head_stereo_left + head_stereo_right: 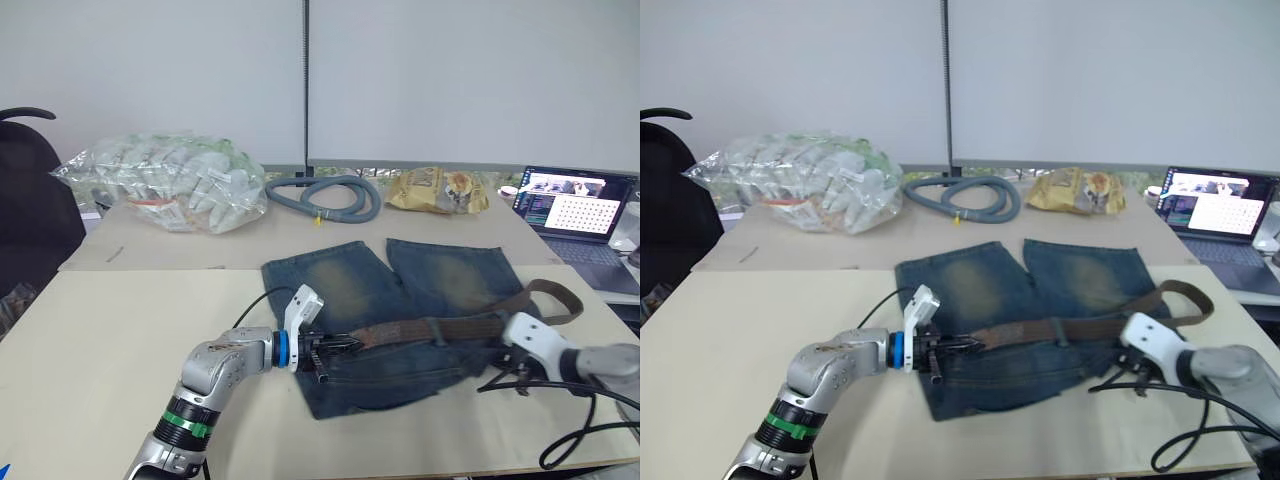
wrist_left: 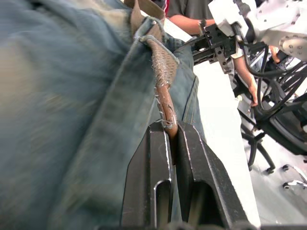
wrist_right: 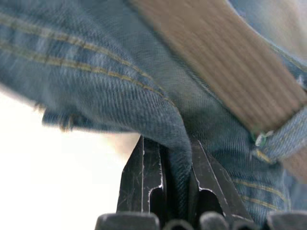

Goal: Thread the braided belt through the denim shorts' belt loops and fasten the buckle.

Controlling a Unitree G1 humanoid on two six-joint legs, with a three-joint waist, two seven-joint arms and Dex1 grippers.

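Beige tabletop: left gripper clamps worn brown braided belt at 9 o'clock; right gripper pinches blue denim shorts at 3.

The left arm is brushed silver metal with a green band and black rings near the elbow, a blue ring at the wrist, and a white camera housing above the left claw — two black, scuffed fingers. The right arm is silver-grey with a white wrist housing — black cables loop beneath it.
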